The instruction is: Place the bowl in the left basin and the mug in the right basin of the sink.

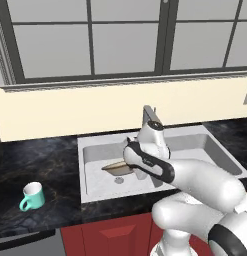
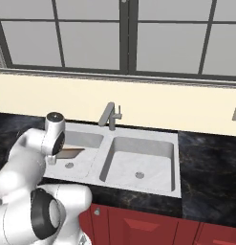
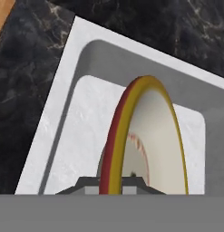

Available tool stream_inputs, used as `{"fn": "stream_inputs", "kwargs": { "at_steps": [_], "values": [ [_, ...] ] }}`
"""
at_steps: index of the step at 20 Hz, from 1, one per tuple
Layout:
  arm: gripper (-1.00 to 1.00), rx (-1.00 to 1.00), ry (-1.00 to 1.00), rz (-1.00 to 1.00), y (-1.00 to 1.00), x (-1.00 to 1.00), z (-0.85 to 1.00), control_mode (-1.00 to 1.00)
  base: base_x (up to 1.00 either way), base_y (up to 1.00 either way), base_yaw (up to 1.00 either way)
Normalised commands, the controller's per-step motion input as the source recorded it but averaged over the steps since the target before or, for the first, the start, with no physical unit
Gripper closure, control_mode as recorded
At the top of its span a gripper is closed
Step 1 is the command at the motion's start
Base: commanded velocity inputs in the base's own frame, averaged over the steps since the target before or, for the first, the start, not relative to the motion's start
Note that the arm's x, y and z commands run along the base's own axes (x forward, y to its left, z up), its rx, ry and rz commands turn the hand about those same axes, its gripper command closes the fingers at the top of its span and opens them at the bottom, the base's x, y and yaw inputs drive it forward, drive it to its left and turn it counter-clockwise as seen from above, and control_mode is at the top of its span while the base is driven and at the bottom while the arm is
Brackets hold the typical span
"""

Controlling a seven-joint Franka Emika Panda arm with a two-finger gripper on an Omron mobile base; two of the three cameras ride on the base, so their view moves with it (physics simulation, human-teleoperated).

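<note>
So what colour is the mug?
Teal-green, white inside; the mug shows best in the left base view.

No readable text, label, brand, number or sign anywhere.

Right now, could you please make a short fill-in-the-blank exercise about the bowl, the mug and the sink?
1. The gripper holds the bowl by its ____.
2. The bowl hangs over the ____ basin of the sink.
3. The mug stands on the dark ____ beside the sink.
4. The faucet stands at the ____ of the sink.

Missing words: rim; left; counter; middle
</note>
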Motion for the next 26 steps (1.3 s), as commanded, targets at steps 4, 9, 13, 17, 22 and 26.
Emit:
{"fn": "stream_inputs", "kwargs": {
  "at_steps": [4,9,13,17,22,26],
  "values": [
    [1.0,0.0,0.12,0.03,0.23,0.48,-0.25,-1.0,0.0,0.0,0.0],
    [1.0,0.0,0.09,0.04,0.1,0.49,-0.3,-1.0,0.0,0.0,0.0],
    [1.0,0.0,0.0,0.05,0.01,0.46,-0.28,-1.0,0.0,0.0,0.0],
    [1.0,-0.01,-0.05,0.01,-0.01,0.29,-0.25,-1.0,0.0,0.0,0.0],
    [1.0,-0.01,0.0,0.0,0.0,0.19,-0.36,-1.0,0.0,0.0,0.0],
    [1.0,-0.02,0.0,0.0,0.0,0.18,-0.37,-1.0,0.0,0.0,0.0]
  ]
}}
